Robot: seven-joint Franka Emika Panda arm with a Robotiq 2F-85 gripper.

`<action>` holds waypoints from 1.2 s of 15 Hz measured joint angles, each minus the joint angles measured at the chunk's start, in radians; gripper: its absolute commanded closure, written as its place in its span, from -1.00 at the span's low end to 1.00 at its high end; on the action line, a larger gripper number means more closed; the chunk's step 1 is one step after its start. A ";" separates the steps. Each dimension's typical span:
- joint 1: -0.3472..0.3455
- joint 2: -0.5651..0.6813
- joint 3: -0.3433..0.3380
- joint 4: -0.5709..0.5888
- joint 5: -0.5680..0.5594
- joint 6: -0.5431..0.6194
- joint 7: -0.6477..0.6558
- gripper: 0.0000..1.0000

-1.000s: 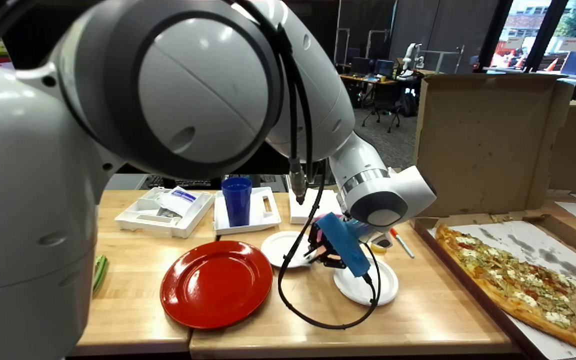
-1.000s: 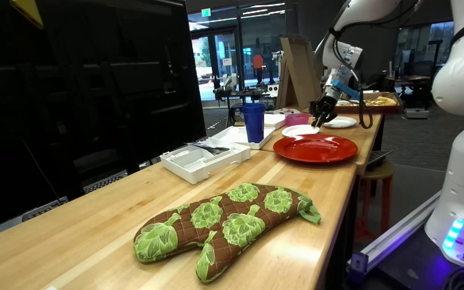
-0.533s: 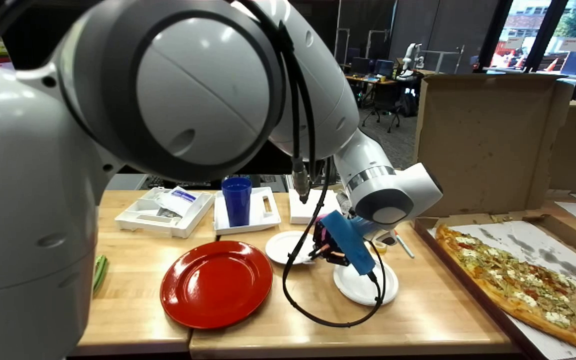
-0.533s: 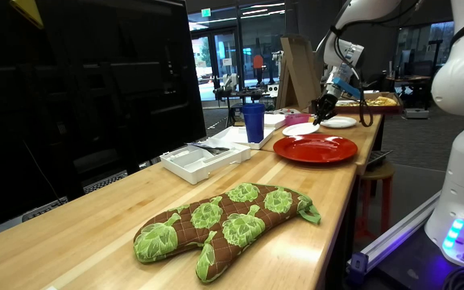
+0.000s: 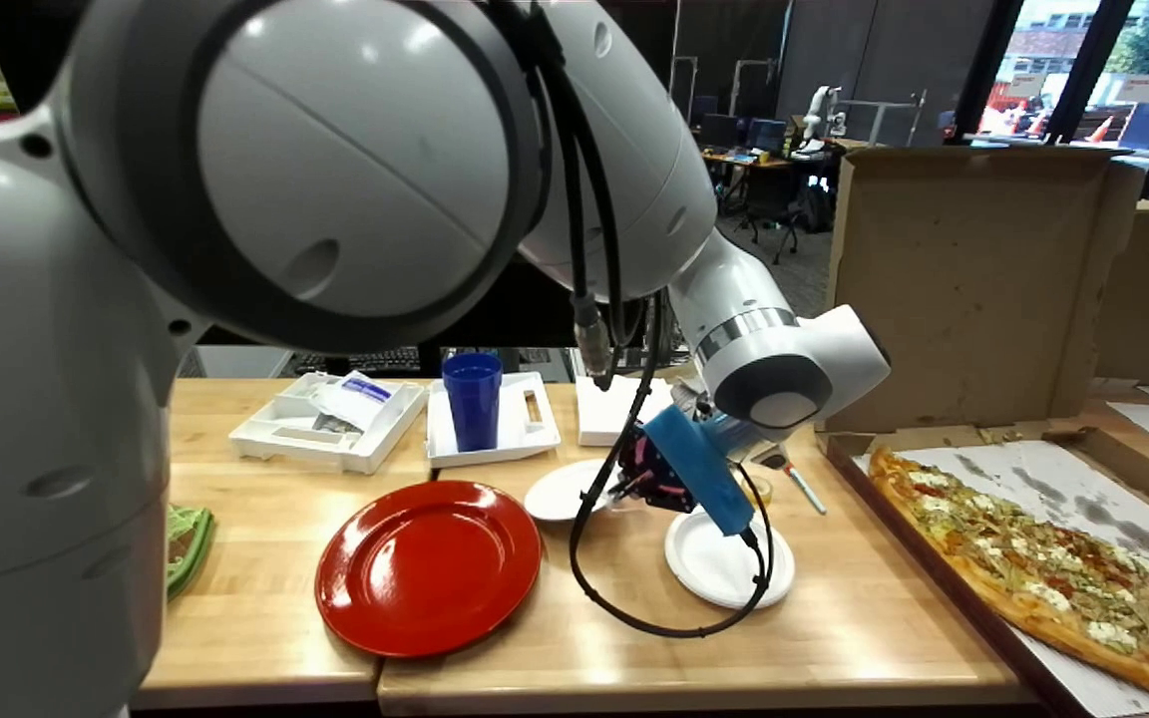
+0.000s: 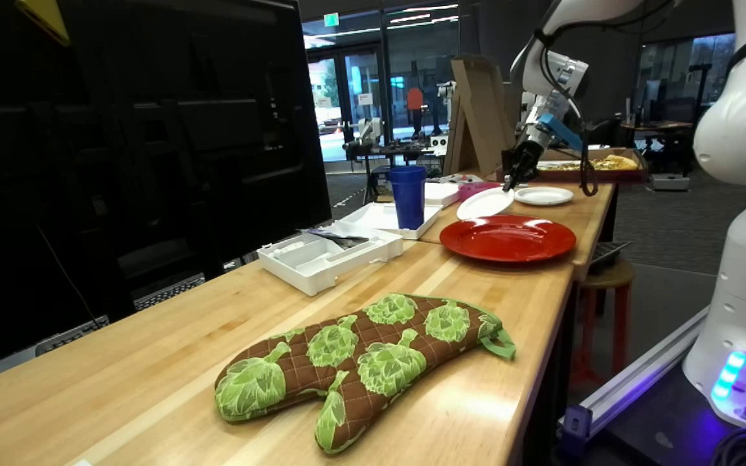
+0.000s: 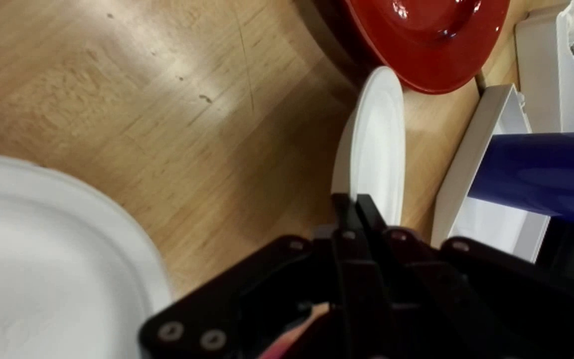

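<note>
White, round and shallow, one small disposable plate (image 5: 560, 491) in an exterior view is clamped at its rim by the black gripper (image 5: 620, 491); a second white round plate (image 5: 714, 568) lies flat nearby on the pale wooden table (image 5: 834, 638). I count besides one large glossy red plate (image 5: 430, 568), one tall blue plastic cup (image 5: 475, 404), two white plastic trays (image 5: 365, 459), the cup standing in one of them, and one pizza (image 5: 1053, 578) in an open brown cardboard box (image 5: 983, 289).

In an exterior view, one brown quilted oven mitt (image 6: 357, 356) with a green artichoke print occupies the foreground. The held plate appears just beyond the red plate, slanted, its gripped edge raised; whether its lower edge touches the table I cannot tell.

In the wrist view, the gripper is drawn together, pinching that rim. Foreshortened to a narrow oval, the held plate shows a smooth matte face, a thin rim and part of its outer underside; its far end overlaps the red plate's edge, contact uncertain. Part of the second white plate lies well apart.
</note>
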 measured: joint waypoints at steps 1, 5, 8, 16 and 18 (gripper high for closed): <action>0.000 -0.011 -0.002 -0.002 0.000 -0.004 -0.002 0.98; 0.000 -0.050 -0.014 -0.012 0.000 -0.007 -0.008 0.98; 0.000 -0.073 -0.021 -0.026 0.017 -0.012 -0.025 0.98; 0.000 -0.141 -0.048 -0.101 0.063 -0.102 -0.167 0.98; 0.000 -0.154 -0.056 -0.126 0.060 -0.143 -0.224 0.98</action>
